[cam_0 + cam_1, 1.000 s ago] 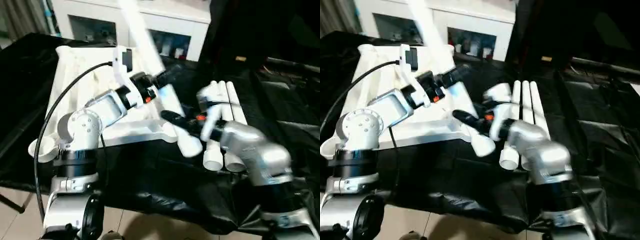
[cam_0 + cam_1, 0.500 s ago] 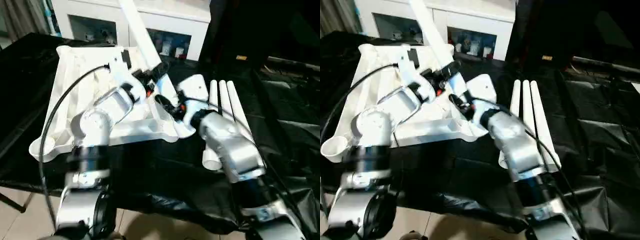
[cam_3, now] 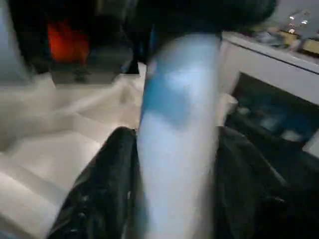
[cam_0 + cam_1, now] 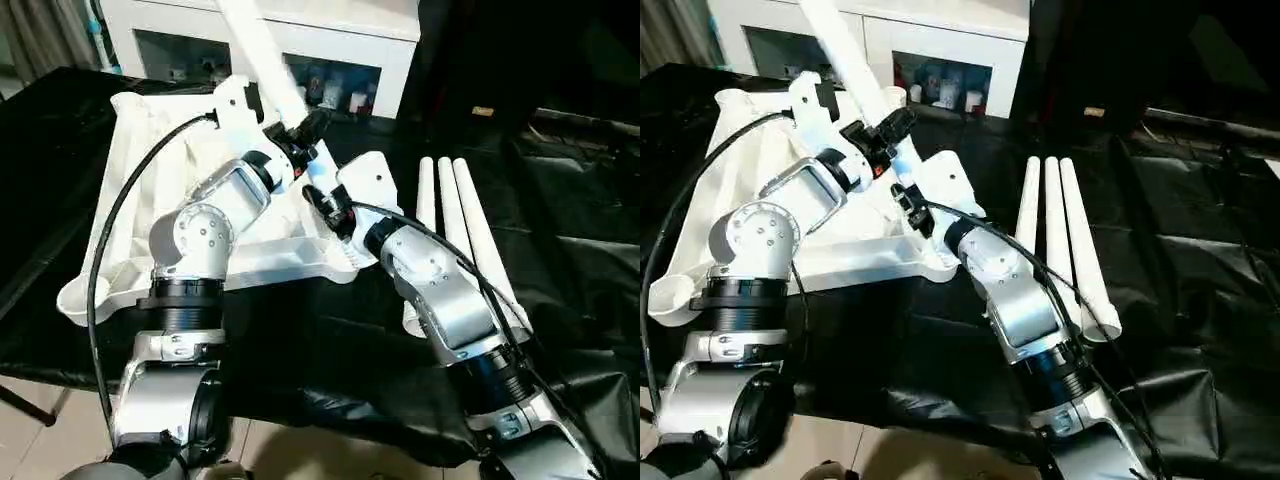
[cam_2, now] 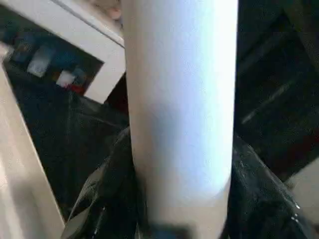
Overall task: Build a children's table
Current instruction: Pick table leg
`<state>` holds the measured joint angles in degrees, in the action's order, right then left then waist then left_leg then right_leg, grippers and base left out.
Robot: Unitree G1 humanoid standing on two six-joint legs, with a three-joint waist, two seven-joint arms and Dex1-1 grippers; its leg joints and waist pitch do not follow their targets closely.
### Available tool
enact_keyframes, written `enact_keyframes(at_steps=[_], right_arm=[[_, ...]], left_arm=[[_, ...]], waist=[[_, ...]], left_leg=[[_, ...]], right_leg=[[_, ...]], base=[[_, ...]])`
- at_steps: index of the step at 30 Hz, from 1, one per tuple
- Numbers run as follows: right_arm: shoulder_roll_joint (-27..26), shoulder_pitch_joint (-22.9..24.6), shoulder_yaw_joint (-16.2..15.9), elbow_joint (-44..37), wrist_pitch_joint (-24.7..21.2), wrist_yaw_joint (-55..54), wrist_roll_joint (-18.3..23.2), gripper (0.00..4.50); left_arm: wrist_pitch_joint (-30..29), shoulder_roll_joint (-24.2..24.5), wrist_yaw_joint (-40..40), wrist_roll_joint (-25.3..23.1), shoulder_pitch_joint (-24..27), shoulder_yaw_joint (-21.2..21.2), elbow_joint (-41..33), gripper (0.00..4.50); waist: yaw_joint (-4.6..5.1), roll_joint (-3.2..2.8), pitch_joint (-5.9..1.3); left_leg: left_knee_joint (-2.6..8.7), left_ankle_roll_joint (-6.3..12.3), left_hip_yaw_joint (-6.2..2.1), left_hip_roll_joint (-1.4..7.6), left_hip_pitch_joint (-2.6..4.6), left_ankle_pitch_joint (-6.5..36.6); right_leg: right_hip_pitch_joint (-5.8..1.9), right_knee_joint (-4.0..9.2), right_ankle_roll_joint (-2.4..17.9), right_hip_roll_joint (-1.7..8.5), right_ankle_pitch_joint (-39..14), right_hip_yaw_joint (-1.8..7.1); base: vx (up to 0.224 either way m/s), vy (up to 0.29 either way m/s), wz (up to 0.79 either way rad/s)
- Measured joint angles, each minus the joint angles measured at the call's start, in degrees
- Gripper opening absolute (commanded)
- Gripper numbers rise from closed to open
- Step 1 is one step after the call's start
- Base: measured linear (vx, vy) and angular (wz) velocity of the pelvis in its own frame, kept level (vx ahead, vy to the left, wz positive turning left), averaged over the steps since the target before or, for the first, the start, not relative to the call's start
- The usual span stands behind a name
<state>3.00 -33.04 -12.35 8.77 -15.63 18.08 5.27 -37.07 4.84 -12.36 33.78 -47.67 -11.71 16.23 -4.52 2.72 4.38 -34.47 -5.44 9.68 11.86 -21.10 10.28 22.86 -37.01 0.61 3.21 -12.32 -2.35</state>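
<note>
The white tabletop (image 4: 125, 120) lies ribbed side up on the left of the black-draped work table. One white leg (image 4: 255, 40) slants up and away to the picture's top. My left gripper (image 4: 305, 130) is shut on this leg; the left wrist view shows the leg (image 5: 179, 99) clamped between black fingers (image 5: 104, 199). Just below, my right gripper (image 4: 318, 192) is shut on the same leg (image 3: 179, 124), over the tabletop's right edge. The leg's lower end is hidden behind the grippers. Three more legs (image 4: 455, 220) lie side by side on the right.
A white cabinet (image 4: 340, 40) with glass doors stands behind the work table. Black cloth (image 4: 560, 250) lies crumpled on the right. The work table's near edge (image 4: 330, 400) drops to a tiled floor. A black cable (image 4: 125, 200) loops over my left arm.
Both grippers have carried the leg away from the near edge toward the tabletop's right side. Its lower end, earlier hanging in front of the tabletop, now sits by that edge, and the leg still leans.
</note>
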Motion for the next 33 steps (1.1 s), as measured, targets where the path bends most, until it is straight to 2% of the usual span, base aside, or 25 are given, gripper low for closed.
enact_keyframes(at_steps=[2,4,6,9,13,18,19,20,30,33], right_arm=[[0.8,0.0,1.5,-1.6,-2.1,3.7,3.7,2.79],[3.3,-0.2,3.2,-3.4,-6.7,9.1,8.4,2.91],[6.2,-0.6,3.9,-3.7,-9.7,13.6,11.0,2.93],[10.6,-1.1,3.6,-4.2,-13.2,20.9,13.6,2.93],[15.9,-2.3,2.5,-4.4,-17.8,30.3,17.1,2.93],[18.5,-2.6,1.3,-6.1,-20.7,36.9,19.8,2.93],[18.5,-2.6,1.0,-6.2,-21.3,37.4,20.0,2.67],[18.5,-2.6,0.6,-6.4,-21.7,37.6,20.2,2.67],[19.2,-2.5,0.0,-7.9,-24.4,39.9,22.0,1.99],[19.2,-2.5,0.1,-7.9,-24.6,39.7,22.0,1.93]], left_arm=[[-0.1,1.7,-3.8,-0.5,0.3,1.7,-0.3,1.86],[-0.8,4.4,-9.8,-0.8,1.1,4.9,-1.7,1.83],[-1.8,6.5,-15.2,-0.5,1.7,7.0,-2.6,1.83],[-3.5,9.0,-22.0,0.8,2.5,9.1,-3.2,1.82],[-7.0,11.9,-29.7,4.5,2.9,9.7,-4.4,1.82],[-9.3,13.2,-36.3,9.0,2.9,8.6,-7.3,1.82],[-9.6,13.1,-36.8,9.9,2.9,8.1,-7.8,1.81],[-9.8,13.1,-37.1,10.4,2.9,7.8,-8.2,1.81],[-10.2,14.0,-40.7,11.4,3.7,7.8,-8.7,1.81],[-10.0,14.0,-41.0,11.3,3.7,7.9,-8.7,1.81]], waist=[[0.07,-0.02,0.00],[-0.03,-0.01,0.00],[-0.20,-0.01,0.00],[-0.32,-0.01,0.00],[-0.35,0.00,0.00],[-0.38,0.01,0.00],[-0.38,0.01,0.00],[-0.40,0.01,-0.01],[-0.54,0.02,-0.01],[-0.51,0.02,-0.01]], left_leg=[[0.00,0.02,-0.01,0.01,-0.01,0.0],[0.00,0.08,0.00,0.00,-0.03,0.0],[-0.04,0.11,0.03,0.00,-0.03,0.1],[-0.06,0.12,0.08,0.00,-0.01,0.0],[-0.07,0.18,0.13,0.01,0.00,0.0],[-0.07,0.23,0.15,0.01,0.00,0.0],[-0.07,0.27,0.15,0.01,-0.01,-0.1],[-0.07,0.28,0.16,0.01,-0.01,-0.1],[-0.10,0.37,0.15,0.01,-0.02,-0.2],[-0.09,0.37,0.15,0.01,-0.01,-0.2]], right_leg=[[0.01,0.01,0.0,-0.01,0.0,-0.02],[0.00,0.03,0.0,0.00,0.0,-0.01],[-0.01,0.03,0.0,0.00,0.0,0.01],[-0.01,-0.01,0.0,0.00,0.0,0.01],[-0.01,-0.04,0.1,0.00,0.0,0.01],[-0.02,-0.04,0.1,0.00,0.1,0.00],[-0.01,-0.04,0.1,0.00,0.1,0.00],[-0.01,-0.04,0.1,0.00,0.1,0.00],[-0.04,-0.05,0.2,0.02,0.1,-0.01],[-0.04,-0.05,0.2,0.02,0.1,-0.01]], base=[[0.000,0.000,0.00],[0.000,0.000,0.00],[0.000,0.000,0.00],[0.000,0.000,0.00],[0.000,0.000,0.00],[0.000,0.000,0.00],[0.000,0.000,0.00],[0.000,0.000,0.00],[0.000,0.000,0.00],[0.000,0.000,0.00]])
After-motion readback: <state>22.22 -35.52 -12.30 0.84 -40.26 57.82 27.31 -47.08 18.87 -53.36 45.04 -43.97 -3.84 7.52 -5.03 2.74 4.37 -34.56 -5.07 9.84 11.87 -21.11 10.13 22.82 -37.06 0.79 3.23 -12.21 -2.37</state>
